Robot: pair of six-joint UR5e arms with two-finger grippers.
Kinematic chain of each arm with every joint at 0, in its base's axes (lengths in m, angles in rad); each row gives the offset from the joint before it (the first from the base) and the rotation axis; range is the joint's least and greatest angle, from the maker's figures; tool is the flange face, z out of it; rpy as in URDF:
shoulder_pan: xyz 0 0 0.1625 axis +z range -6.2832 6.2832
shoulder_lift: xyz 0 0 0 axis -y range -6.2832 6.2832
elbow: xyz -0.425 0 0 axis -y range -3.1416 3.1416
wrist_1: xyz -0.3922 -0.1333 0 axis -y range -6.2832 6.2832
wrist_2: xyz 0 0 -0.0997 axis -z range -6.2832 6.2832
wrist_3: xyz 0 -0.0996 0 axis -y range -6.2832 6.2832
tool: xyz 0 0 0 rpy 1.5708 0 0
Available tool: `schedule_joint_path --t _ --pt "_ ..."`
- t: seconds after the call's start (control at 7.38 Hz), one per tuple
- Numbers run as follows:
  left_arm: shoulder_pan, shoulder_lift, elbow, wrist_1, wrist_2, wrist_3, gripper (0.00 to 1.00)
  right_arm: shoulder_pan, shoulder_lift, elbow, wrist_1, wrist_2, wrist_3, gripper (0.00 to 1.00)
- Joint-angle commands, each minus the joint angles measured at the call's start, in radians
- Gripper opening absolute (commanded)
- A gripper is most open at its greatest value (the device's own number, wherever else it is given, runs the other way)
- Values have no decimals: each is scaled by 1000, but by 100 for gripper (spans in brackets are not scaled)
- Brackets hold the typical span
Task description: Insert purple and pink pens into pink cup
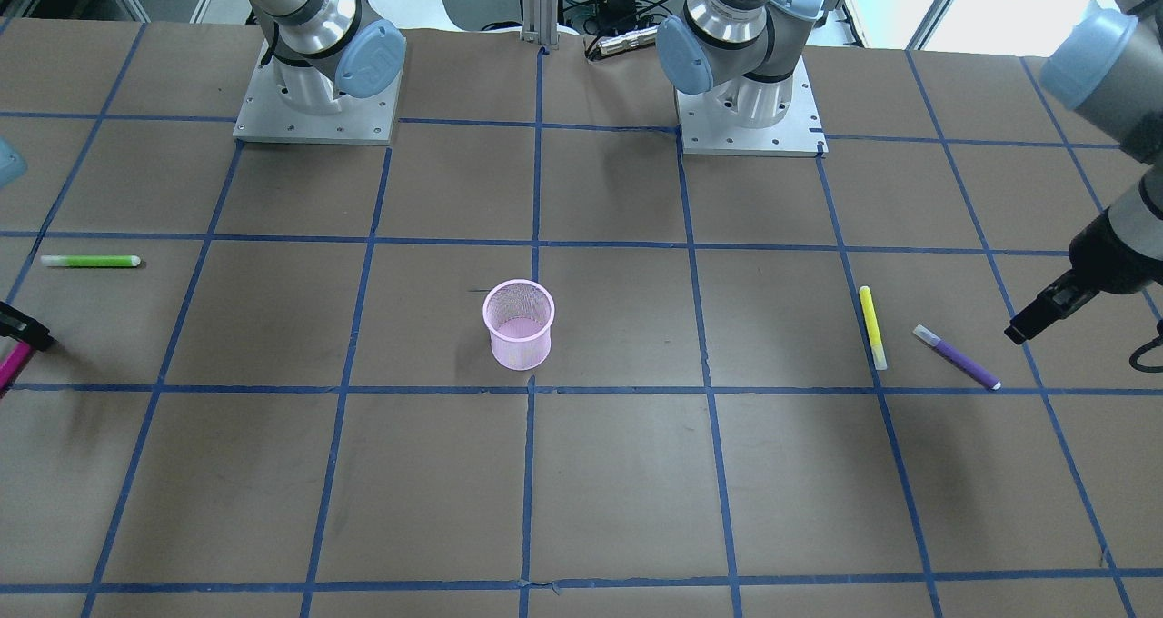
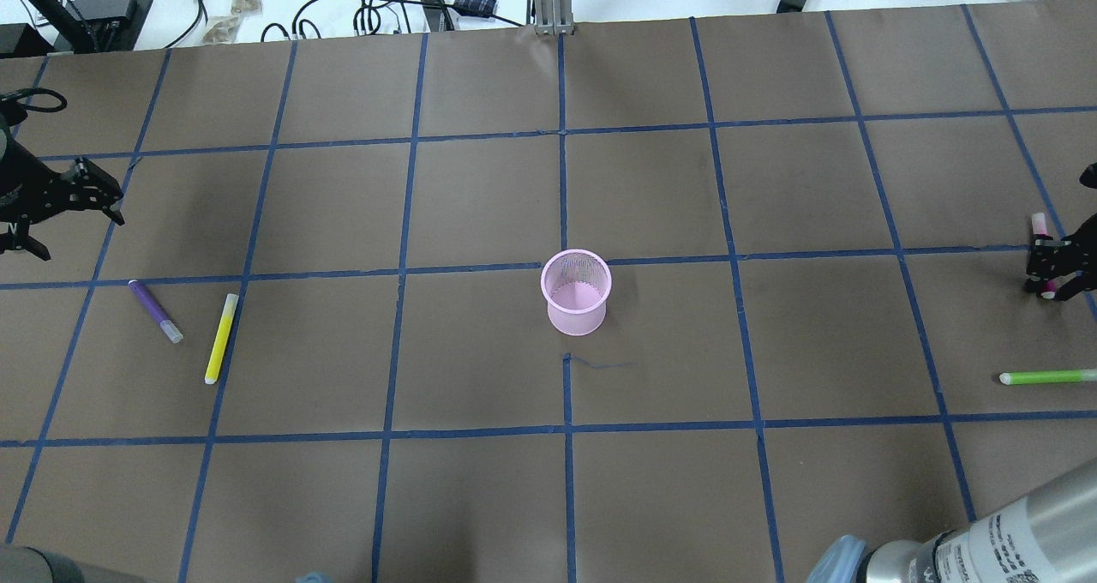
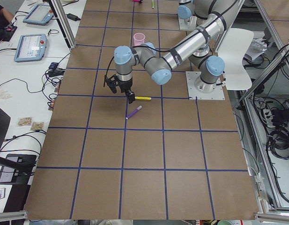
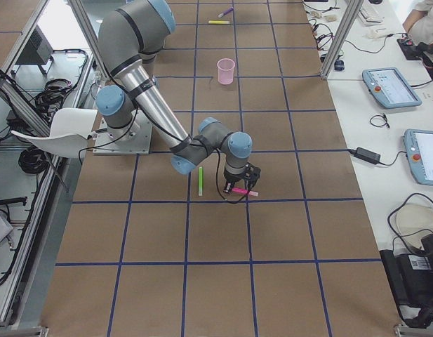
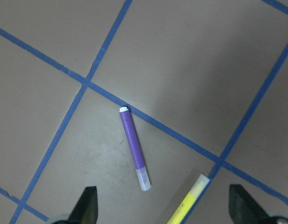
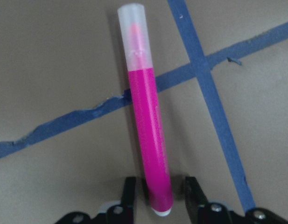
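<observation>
The pink mesh cup point(image 2: 577, 291) stands upright at the table's middle. The purple pen point(image 2: 155, 310) lies flat at the robot's left beside a yellow pen. My left gripper point(image 2: 75, 231) hovers beyond it, open and empty. In the left wrist view the purple pen point(image 5: 133, 148) lies ahead of the wide-apart fingers point(image 5: 87, 205). The pink pen point(image 2: 1040, 223) lies on the table's right part. My right gripper point(image 2: 1052, 266) is down over it. In the right wrist view its jaws stand narrowly on both sides of the pen's point(image 6: 148, 130) rear end, with a thin gap on each side.
A yellow pen point(image 2: 220, 339) lies just right of the purple one. A green pen point(image 2: 1046, 377) lies near the right gripper, on the robot's side. Blue tape lines grid the brown table. Cables lie beyond the far edge.
</observation>
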Motion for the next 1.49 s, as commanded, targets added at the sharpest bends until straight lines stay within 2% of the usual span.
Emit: schedule_joint_path --t 0.0,0.27,0.41,0.54,0.81,0.95,1.08,1.22,1.35 --pt "49 -91 -18 37 -7 -3 99 -2 -9 -2 7 -8 -31 0" --pt "62 -142 -18 66 -14 0 97 14 -51 -8 24 0 -27 0" --pt "63 -162 -16 67 -12 0 95 43 -106 -15 54 32 -24 0" --pt "68 -179 -13 70 -12 -2 94 93 -159 -15 173 148 37 0" --pt "68 -211 -7 89 -12 -11 88 334 -240 -12 246 167 287 0" --pt "68 -223 -1 89 -12 -15 85 459 -259 -18 276 193 499 0" --pt "68 -233 -1 90 -12 -18 79 568 -268 -22 278 251 651 0" --pt "68 -239 -1 99 -12 -20 72 675 -270 -23 277 267 799 0" --pt "68 -240 -1 101 -10 -18 59 787 -270 -49 274 309 949 0"
